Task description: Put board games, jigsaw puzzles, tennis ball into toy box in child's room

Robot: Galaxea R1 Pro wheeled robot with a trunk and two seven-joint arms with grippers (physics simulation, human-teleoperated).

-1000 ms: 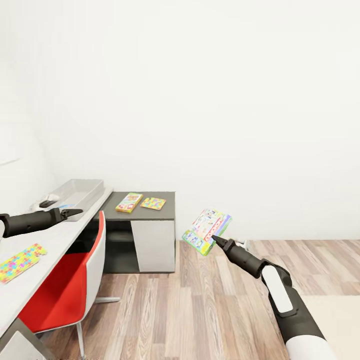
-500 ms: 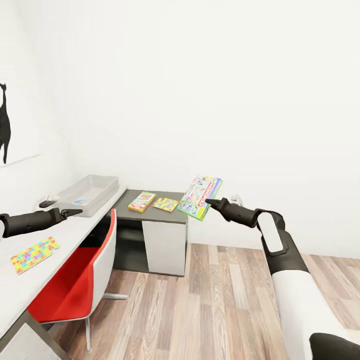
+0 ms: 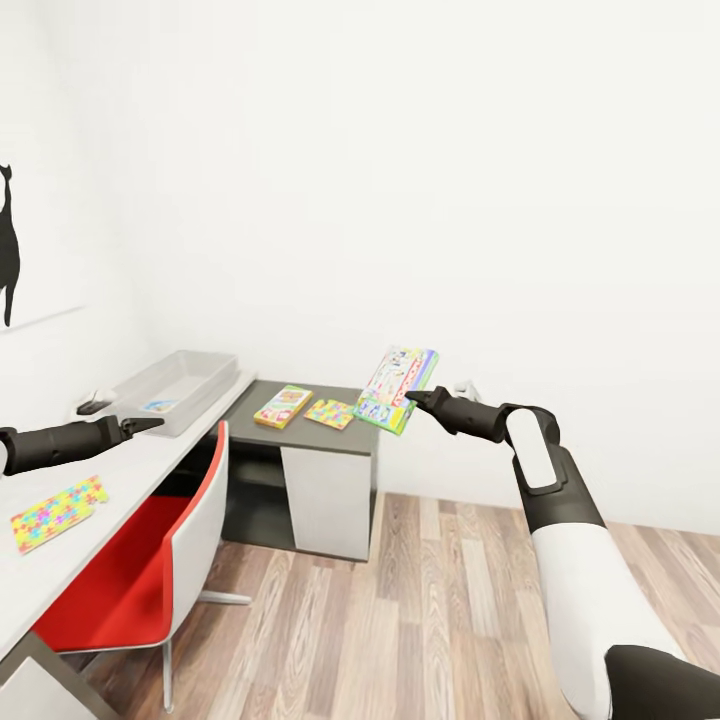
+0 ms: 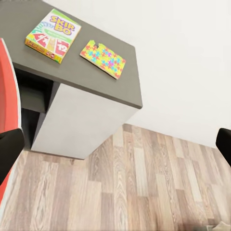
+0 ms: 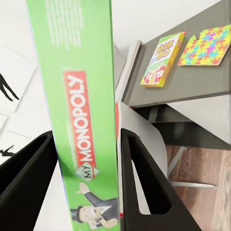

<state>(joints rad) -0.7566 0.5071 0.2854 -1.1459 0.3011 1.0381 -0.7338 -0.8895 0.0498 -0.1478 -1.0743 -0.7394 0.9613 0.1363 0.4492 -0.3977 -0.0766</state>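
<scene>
**One game box held in the air, rest of the toys on the desk**

Right gripper (image 3: 408, 398) is clamped on a green and white board game (image 3: 398, 389); in the right wrist view its two dark fingers (image 5: 144, 185) press both faces of the green box (image 5: 79, 115), "Monopoly" printed along the edge. The box is tilted, held in the air just beside the near corner of the dark side unit (image 3: 345, 436), above the wood floor (image 3: 430, 610).

Left gripper (image 3: 150, 424) hovers over the pale desk top (image 3: 120, 480) near the grey tray (image 3: 178, 388). Fingers are wide open and hold nothing.

On the side unit: a yellow-green game box (image 3: 283, 406) and a puzzle sheet (image 3: 331, 413) lie flat, just beside each other, not touching. Second puzzle sheet (image 3: 57, 512) lies on the desk top, well apart from the tray. Something small and blue lies in the tray, too small to tell.

Red and white chair (image 3: 150, 560) is tucked at the desk. Black silhouette picture (image 3: 8, 245) hangs on the left wall.
</scene>
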